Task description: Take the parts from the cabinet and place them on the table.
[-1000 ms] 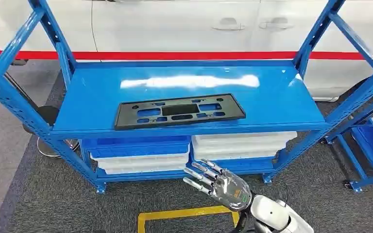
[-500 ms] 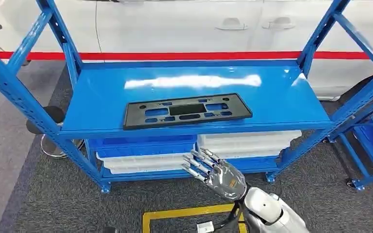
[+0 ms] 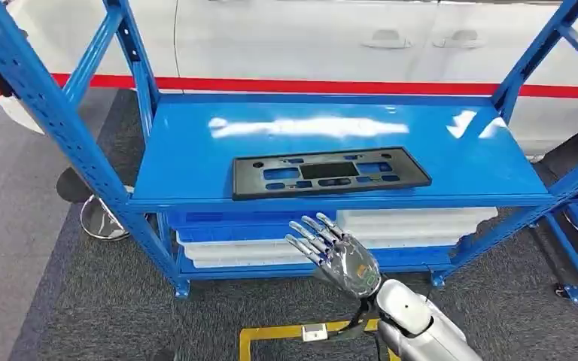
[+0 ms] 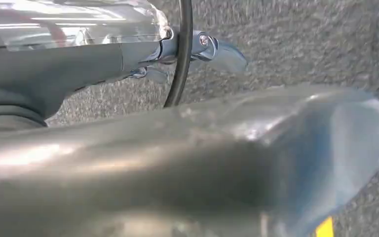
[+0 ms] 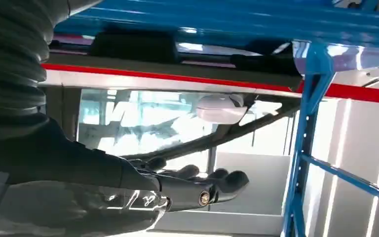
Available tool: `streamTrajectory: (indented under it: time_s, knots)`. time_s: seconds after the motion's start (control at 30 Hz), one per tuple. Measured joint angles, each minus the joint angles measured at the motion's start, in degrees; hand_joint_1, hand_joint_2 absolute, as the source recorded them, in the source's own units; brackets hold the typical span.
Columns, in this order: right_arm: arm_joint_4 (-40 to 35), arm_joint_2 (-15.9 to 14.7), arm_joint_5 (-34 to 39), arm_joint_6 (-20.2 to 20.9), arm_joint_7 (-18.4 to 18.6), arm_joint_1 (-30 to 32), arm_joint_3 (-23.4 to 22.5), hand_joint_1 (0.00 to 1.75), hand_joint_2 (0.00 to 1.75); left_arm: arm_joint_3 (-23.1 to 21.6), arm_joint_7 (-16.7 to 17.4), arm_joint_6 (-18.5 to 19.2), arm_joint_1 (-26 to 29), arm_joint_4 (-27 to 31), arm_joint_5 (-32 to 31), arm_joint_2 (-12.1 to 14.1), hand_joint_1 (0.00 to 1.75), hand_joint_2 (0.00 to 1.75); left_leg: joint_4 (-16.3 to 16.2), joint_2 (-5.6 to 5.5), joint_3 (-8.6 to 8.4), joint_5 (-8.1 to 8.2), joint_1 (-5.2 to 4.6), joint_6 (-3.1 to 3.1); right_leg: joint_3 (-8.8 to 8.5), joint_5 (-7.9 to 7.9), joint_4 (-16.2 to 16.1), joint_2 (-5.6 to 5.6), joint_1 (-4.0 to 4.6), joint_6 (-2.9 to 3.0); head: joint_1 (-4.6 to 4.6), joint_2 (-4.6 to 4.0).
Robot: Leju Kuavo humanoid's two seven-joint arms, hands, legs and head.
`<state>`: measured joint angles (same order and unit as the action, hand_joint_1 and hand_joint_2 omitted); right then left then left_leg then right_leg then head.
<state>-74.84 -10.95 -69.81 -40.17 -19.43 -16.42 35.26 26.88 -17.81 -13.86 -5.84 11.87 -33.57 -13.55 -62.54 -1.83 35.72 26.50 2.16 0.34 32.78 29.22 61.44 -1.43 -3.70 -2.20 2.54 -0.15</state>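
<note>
Open shelf (image 3: 196,143) above part (image 3: 330,172); posts (image 3: 60,120) flanking

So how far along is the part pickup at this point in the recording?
Nothing looks done: the black plate part lies flat on the blue shelf of the cabinet. In hand: the right hand is raised with fingers spread, empty, in front of and below the shelf edge. Left: reach the part, grasp it, lift it and place it on the table.

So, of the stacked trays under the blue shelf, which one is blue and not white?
The top tray of the left stack, directly under the shelf that carries the black plate. The trays below it and the right stack are white.
</note>
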Motion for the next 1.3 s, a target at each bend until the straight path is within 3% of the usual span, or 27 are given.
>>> streamTrajectory:
  time_s: [0.1, 0.13, 0.17, 0.23, 0.27, 0.3, 0.33, 0.4, 0.47, 0.5, 0.53, 0.6, 0.63, 0.67, 0.73, 0.77, 0.8, 0.83, 0.9, 0.97, 1.03, 1.07, 1.17, 1.2, 1.23, 1.27, 1.3]
  knots:
    - [0.5, 0.8, 1.2, 0.0, 0.0, -0.3, 0.0, 0.00, 1.75, 0.0, 0.1, -0.4, -0.1, 0.0, -0.1, 0.0, 0.00, 0.00, 0.3, -0.01, 0.02, -0.14, -0.55, 0.28, 6.43, 5.58, 12.8, 0.41, 0.78, 0.59, 0.00, 0.00]
    - [0.7, 0.9, 1.2, 0.0, 0.0, -0.3, 0.0, 0.00, 1.75, 0.0, 0.2, -0.5, -0.1, 0.0, -0.1, 0.0, 0.00, 0.00, 0.3, -0.03, 0.00, -0.09, -0.92, 0.39, 8.19, 6.13, 16.0, 0.44, 1.12, 1.07, 0.00, 0.00]
    - [0.8, 0.9, 1.2, 0.0, 0.0, -0.3, 0.0, 0.00, 1.75, 0.0, 0.3, -0.6, -0.1, 0.0, -0.1, 0.0, 0.00, 0.00, 0.3, -0.13, -0.06, -0.05, -1.29, 0.58, 8.74, 5.46, 16.5, 0.48, 1.54, 1.69, 0.00, 0.00]
    - [1.0, 0.9, 1.2, 0.0, 0.0, -0.4, 0.0, 0.00, 1.75, 0.0, 0.3, -0.6, -0.1, 0.0, -0.1, 0.0, 0.00, 0.00, 0.4, -0.37, -0.34, -0.03, -2.30, 0.98, 6.50, 1.32, 11.0, 0.65, 2.98, 3.78, 0.00, 0.00]
    - [1.1, 0.9, 1.2, 0.0, 0.0, -0.4, 0.1, 0.00, 1.75, 0.0, 0.3, -0.6, -0.2, 0.0, -0.1, 0.0, 0.00, 0.00, 0.6, -0.44, -0.63, -0.04, -2.91, 1.15, 4.07, -1.46, 5.8, 0.76, 3.85, 5.45, 0.00, 0.00]
    - [1.1, 0.9, 1.3, 0.0, 0.0, -0.6, 0.1, 0.00, 1.75, 0.0, 0.3, -0.6, -0.1, 0.0, -0.1, -0.1, 0.00, 0.00, 0.9, -0.45, -0.91, -0.12, -2.98, 1.51, 2.31, -2.80, 1.6, 0.69, 4.90, 7.43, 0.02, 0.00]
    - [1.1, 0.9, 1.3, 0.0, 0.0, -0.7, 0.1, 0.00, 1.75, 0.0, 0.3, -0.6, -0.1, -0.1, -0.2, -0.5, 0.00, 0.00, 1.1, -0.25, -0.88, -0.21, -3.50, 1.46, 1.59, -2.04, 0.8, 0.13, 4.89, 8.69, 0.24, 0.00]
    - [1.3, 1.2, 2.0, 0.0, 0.1, -1.1, 0.1, 0.00, 1.75, 0.0, 0.7, -0.8, -0.2, -0.1, -0.3, -0.2, 0.00, 0.00, 1.9, -0.37, -0.71, -0.74, -2.68, 1.04, 1.27, -2.24, -1.1, 0.37, 5.44, 8.94, 0.07, 0.00]
    - [1.6, 1.2, 3.0, 0.0, 0.2, -1.3, 0.1, 0.00, 1.75, 0.0, 1.0, -1.1, -0.3, -0.1, -0.6, -0.3, 0.00, 0.00, 3.1, -0.23, -1.52, -1.18, -2.85, 0.55, 0.12, -3.12, -3.5, 0.36, 5.49, 9.24, 0.02, 0.00]
    - [1.6, 1.2, 3.4, 0.0, 0.2, -1.2, 0.1, 0.00, 1.75, 0.0, 1.0, -1.2, -0.1, -0.1, -0.8, -0.1, 0.00, 0.00, 2.1, -0.01, -1.37, -0.83, -2.90, 0.67, -1.13, -4.14, -5.5, -0.44, 4.48, 7.49, 0.07, 0.00]
    - [1.7, 1.2, 3.7, 0.0, 0.2, -1.4, 0.2, 0.00, 1.75, 0.0, 1.1, -1.4, -0.1, -0.1, -0.9, -0.1, 0.00, 0.00, 0.3, 0.37, -0.47, 0.79, -3.05, 0.06, -1.85, -4.47, -6.7, -0.37, 4.38, 6.94, 0.04, 0.00]
    - [2.0, 1.0, 4.3, 0.0, 0.3, -1.7, 0.2, 0.00, 1.75, 0.0, 1.2, -1.5, -0.3, -0.1, -1.0, -0.1, 0.00, 0.00, -7.4, 0.53, 3.47, 5.05, -2.57, -0.91, -1.70, -4.62, -6.7, -0.74, 4.05, 6.22, 0.07, 0.00]
    - [2.2, 0.9, 4.7, 0.0, 0.3, -1.7, 0.2, 0.00, 1.75, 0.0, 1.2, -1.6, -0.2, -0.1, -1.1, -0.1, 0.00, 0.00, -10.7, 0.60, 5.07, 6.30, -2.29, -1.38, -1.61, -4.45, -6.5, -0.92, 3.93, 5.82, 0.04, 0.00]
    - [2.4, 0.9, 5.2, 0.0, 0.4, -1.7, 0.2, 0.00, 1.75, 0.0, 1.2, -1.7, -0.1, -0.1, -1.1, 0.0, 0.00, 0.00, -12.3, 0.71, 5.88, 6.37, -1.98, -1.83, -1.47, -4.30, -6.2, -0.95, 3.73, 5.40, 0.07, 0.00]
    - [2.7, 0.9, 5.9, 0.0, 0.6, -1.7, 0.2, 0.00, 1.75, 0.0, 1.3, -1.7, 0.0, -0.1, -1.2, 0.2, 0.00, 0.00, -7.8, 0.90, 3.60, 2.90, -1.38, -2.85, -1.21, -3.70, -5.2, -0.95, 3.07, 4.22, 0.04, 0.00]
    - [2.9, 0.9, 6.4, 0.0, 0.8, -1.8, 0.2, 0.00, 1.75, 0.0, 1.3, -1.8, 0.0, -0.1, -1.3, 0.3, 0.00, 0.00, -2.8, 0.98, 0.91, 0.33, -0.97, -3.36, -0.97, -3.21, -4.2, -0.94, 2.64, 3.47, 0.07, 0.00]
    - [3.0, 0.8, 6.6, 0.0, 0.9, -2.0, 0.2, 0.00, 1.75, 0.0, 1.3, -1.8, -0.1, -0.1, -1.4, 0.4, 0.00, 0.00, 1.5, 0.96, -1.05, -0.49, -0.62, -3.72, -0.59, -2.57, -3.0, -0.96, 2.24, 2.62, 0.04, 0.00]
    - [3.2, 0.8, 6.9, 0.0, 0.9, -2.2, 0.2, 0.00, 1.75, 0.0, 1.3, -1.8, -0.1, -0.1, -1.5, 0.3, 0.00, 0.00, -0.2, 0.07, -0.27, 0.42, -1.09, -3.27, -0.26, -2.22, -2.4, -0.85, 2.36, 2.09, 0.09, 0.00]
    - [3.2, 0.9, 7.5, 0.0, 0.9, -2.6, 0.1, 0.00, 1.75, 0.1, 1.3, -1.9, 0.0, -0.1, -1.8, 0.4, 0.00, 0.00, 0.4, 0.08, -0.34, 0.26, -1.22, -0.76, 0.26, -1.76, -1.2, -0.51, 2.69, 1.52, 0.04, 0.00]
    - [3.5, 1.2, 9.2, 0.0, 0.9, -2.7, 0.1, 0.00, 1.75, 0.1, 1.4, -2.0, -0.1, -0.1, -1.9, 0.4, 0.00, 0.00, 0.3, 0.15, -0.26, 0.16, -1.38, 0.26, 0.20, -1.98, -1.6, -0.46, 2.68, 1.30, 0.07, 0.00]
    - [3.7, 1.2, 11.5, 0.0, 1.0, -2.9, 0.0, 0.00, 1.75, 0.1, 1.4, -2.1, -0.1, 0.0, -1.9, 0.4, 0.00, 0.00, 0.5, 0.14, -0.28, -0.17, -1.00, 0.81, 0.24, -1.81, -1.9, -0.07, 2.32, 1.10, 0.07, 0.00]
    - [4.1, 1.2, 13.6, 0.1, 1.1, -3.1, 0.0, 0.00, 1.75, 0.1, 1.4, -2.2, -0.1, -0.1, -1.9, 0.4, 0.00, 0.00, 0.7, 0.03, -0.29, -0.33, -0.93, 1.05, 0.79, -0.67, -0.5, -0.08, 2.33, 0.75, 0.02, 0.00]
    - [5.6, 1.3, 22.0, 1.3, 1.2, -3.7, 0.0, 0.00, 1.75, 0.2, 1.1, -3.0, -0.1, -0.1, -2.0, 0.4, 0.00, 0.00, 0.8, 0.03, -0.02, -0.56, -1.03, 1.42, 6.15, 4.84, 11.0, 0.44, 2.18, 0.54, 0.02, 0.00]
    - [6.1, 1.3, 23.4, 1.1, 1.2, -3.7, 0.0, 0.00, 1.75, 0.2, 0.7, -3.3, -0.1, -0.1, -2.1, 0.4, 0.00, 0.00, 0.8, 0.01, 0.01, -0.56, -1.14, 1.42, 7.57, 5.50, 13.9, 0.46, 2.20, 0.60, 0.04, 0.00]
    - [6.7, 1.3, 24.2, 0.9, 1.3, -3.7, 0.1, 0.00, 1.75, 0.2, 0.3, -4.0, -0.1, -0.1, -2.4, 0.5, 0.00, 0.00, 0.8, -0.05, -0.01, -0.56, -1.31, 1.43, 8.02, 4.83, 14.4, 0.48, 2.27, 0.83, 0.02, 0.00]
    - [7.0, 1.3, 24.6, 0.9, 1.3, -3.7, 0.1, 0.00, 1.75, 0.2, -0.1, -4.6, -0.1, -0.1, -2.4, 0.5, 0.00, 0.00, 0.8, -0.16, -0.05, -0.56, -1.50, 1.43, 7.35, 3.18, 12.7, 0.52, 2.42, 1.22, 0.04, 0.00]
    - [7.3, 1.3, 24.9, 0.8, 1.3, -3.6, 0.1, 0.00, 1.75, 0.2, -0.5, -5.3, -0.1, -0.1, -2.6, 0.5, 0.00, 0.00, 0.9, -0.26, -0.18, -0.55, -1.76, 1.44, 5.50, 0.65, 8.7, 0.58, 2.67, 1.89, 0.02, 0.00]
